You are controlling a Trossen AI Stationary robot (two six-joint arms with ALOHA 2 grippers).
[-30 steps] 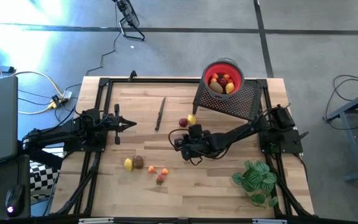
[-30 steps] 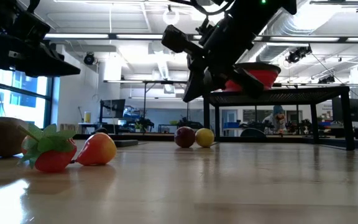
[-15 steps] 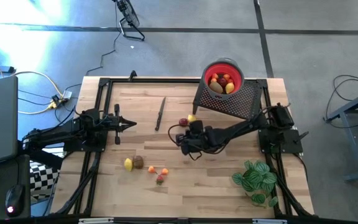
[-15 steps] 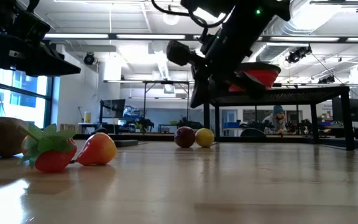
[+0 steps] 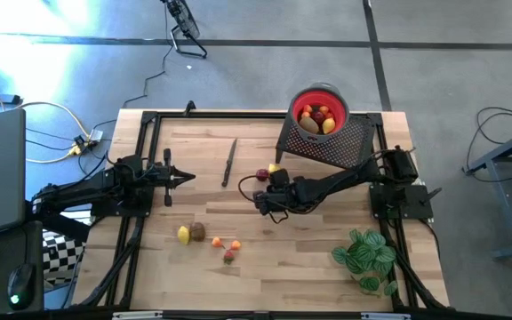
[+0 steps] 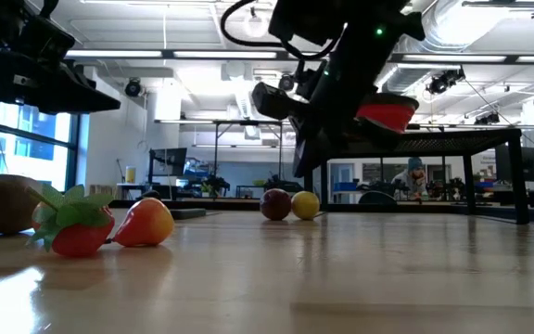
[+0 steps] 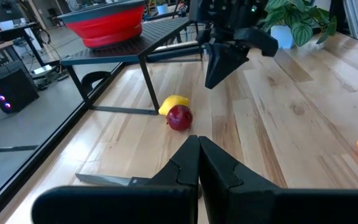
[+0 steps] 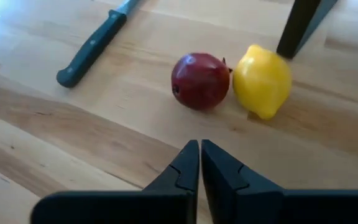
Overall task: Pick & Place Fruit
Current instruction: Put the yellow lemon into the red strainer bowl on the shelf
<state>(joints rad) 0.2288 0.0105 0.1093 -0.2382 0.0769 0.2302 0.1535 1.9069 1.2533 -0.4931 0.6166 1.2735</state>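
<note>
The right gripper [image 8: 199, 163] has its two fingers pressed together, holding nothing; it hangs above the wood, pointed at a dark red fruit [image 8: 200, 81] and a yellow lemon [image 8: 262, 79] that lie touching each other near a dark leg of the rack. A knife [image 8: 89, 45] with a dark handle lies on the boards farther off to one side. Seen from above, this gripper [image 5: 263, 199] sits near the middle of the table [image 5: 309, 258], just beside the red fruit [image 5: 262, 175] and the lemon [image 5: 275, 168], with its arm reaching back to the right edge.

The left gripper [image 7: 199, 163] is also closed and empty, parked over the table's left side [image 5: 181, 179].

Behind the two fruits stands a black mesh rack [image 5: 330, 142] carrying a red bowl [image 5: 320, 92], which already holds several pieces of fruit [image 5: 316, 119]. Toward the front of the table lie more pieces close together: a yellow one [image 5: 183, 235] touching a brown one [image 5: 197, 231], two small orange ones [image 5: 227, 244], and a red strawberry [image 5: 228, 257]. A green potted plant [image 5: 366, 256] stands at the front right corner.
</note>
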